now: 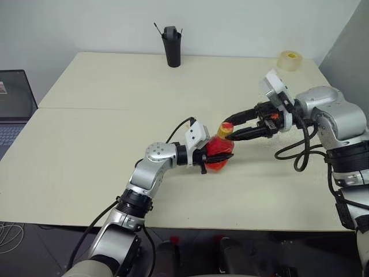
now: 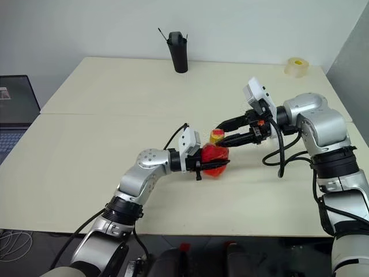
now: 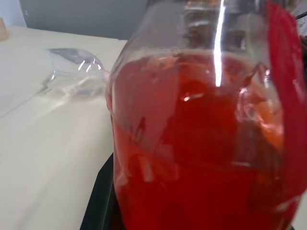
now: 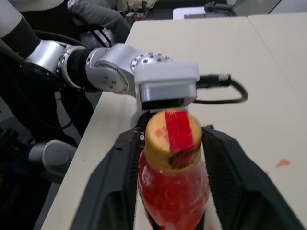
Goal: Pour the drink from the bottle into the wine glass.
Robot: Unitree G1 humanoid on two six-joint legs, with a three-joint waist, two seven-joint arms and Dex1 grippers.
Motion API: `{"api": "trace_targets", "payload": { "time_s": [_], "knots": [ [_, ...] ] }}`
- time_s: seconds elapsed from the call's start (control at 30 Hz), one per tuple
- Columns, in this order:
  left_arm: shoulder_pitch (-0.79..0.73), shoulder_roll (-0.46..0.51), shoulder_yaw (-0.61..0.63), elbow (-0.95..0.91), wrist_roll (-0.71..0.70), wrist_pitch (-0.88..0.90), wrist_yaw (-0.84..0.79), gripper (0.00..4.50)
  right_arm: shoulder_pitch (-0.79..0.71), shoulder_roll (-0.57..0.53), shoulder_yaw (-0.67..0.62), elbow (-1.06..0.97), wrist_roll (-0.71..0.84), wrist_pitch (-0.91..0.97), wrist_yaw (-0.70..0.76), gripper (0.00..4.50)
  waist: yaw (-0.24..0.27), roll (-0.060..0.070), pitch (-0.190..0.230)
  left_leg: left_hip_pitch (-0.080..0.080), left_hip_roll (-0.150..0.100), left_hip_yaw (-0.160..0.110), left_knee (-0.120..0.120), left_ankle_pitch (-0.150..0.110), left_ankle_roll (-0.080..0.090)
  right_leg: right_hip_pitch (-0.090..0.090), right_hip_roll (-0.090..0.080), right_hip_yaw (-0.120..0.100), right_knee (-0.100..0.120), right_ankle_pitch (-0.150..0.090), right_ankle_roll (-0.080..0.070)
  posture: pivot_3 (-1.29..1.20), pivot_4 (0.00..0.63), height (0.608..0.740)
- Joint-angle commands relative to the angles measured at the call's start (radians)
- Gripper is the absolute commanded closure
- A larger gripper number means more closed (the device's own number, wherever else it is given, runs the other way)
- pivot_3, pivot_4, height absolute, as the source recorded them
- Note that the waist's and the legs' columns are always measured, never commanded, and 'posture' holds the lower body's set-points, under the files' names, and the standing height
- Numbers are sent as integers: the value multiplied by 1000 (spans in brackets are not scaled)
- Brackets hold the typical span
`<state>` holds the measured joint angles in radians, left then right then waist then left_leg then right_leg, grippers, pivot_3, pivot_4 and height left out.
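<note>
Fingers of your left gripper (image 1: 209,157) are clamped on the body of the small, squat clear plastic bottle (image 1: 219,149), just right of centre in the head view. Your right gripper (image 1: 230,130) comes in from the right with its two black fingers (image 4: 119,177) spread apart, one on each side of the yellowish-tan cap with a red strip on top (image 4: 173,139), and you can see no clear gap between each finger and the cap. The bottle's bulbous ribbed body is nearly full of bright red translucent drink (image 3: 201,158), and it is held above the pale beige table (image 1: 115,115). A clear wine glass (image 3: 74,72) appears in the upper left of your left wrist view.
</note>
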<state>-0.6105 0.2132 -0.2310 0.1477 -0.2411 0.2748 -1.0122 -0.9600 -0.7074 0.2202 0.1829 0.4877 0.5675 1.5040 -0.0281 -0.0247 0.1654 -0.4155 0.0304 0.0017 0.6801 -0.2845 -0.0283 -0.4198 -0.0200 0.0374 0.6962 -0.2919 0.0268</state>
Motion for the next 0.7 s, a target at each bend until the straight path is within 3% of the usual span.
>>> {"api": "trace_targets", "payload": {
  "time_s": [0.03, 0.13, 0.27, 0.47, 0.7],
  "knots": [
    [-36, -12, 15, -35, -24, -31, 1, 3206, -10, -31, -32, -44, 18, 19, 43, 986, 0, 0, 0, 0, 0, 0, 0, 0, 0, 0, 0, 0, 0, 0, 0, 0, 150, 740],
    [-44, -17, 16, -24, -24, -32, 0, 3206, 3, -48, -60, -68, 21, 19, 9, 23, 1, 0, 0, 0, 0, 0, 0, 0, 0, 0, 0, 0, 0, 0, 0, 0, 150, 740],
    [-41, -16, 19, -17, -27, -32, -6, 3206, 37, -74, -138, -144, 37, 47, -82, 0, 2, 0, 0, 0, 0, 0, 0, 0, 0, 0, 0, 0, 0, 0, 0, 0, 150, 740],
    [-44, -18, 26, 4, -24, -42, 0, 3206, 154, -57, -329, -405, 130, 254, -390, 0, 3, 0, 0, -1, 0, -1, 0, 0, 0, 0, 0, 1, 0, 0, 0, 0, 150, 740],
    [-48, -26, 21, 18, -24, -54, -4, 3206, 265, 72, -417, -756, 301, 501, -764, 0, 0, 0, 0, -1, 0, -1, 0, 0, 0, 0, 0, 1, 1, 0, 0, 0, 150, 740]
  ]
}}
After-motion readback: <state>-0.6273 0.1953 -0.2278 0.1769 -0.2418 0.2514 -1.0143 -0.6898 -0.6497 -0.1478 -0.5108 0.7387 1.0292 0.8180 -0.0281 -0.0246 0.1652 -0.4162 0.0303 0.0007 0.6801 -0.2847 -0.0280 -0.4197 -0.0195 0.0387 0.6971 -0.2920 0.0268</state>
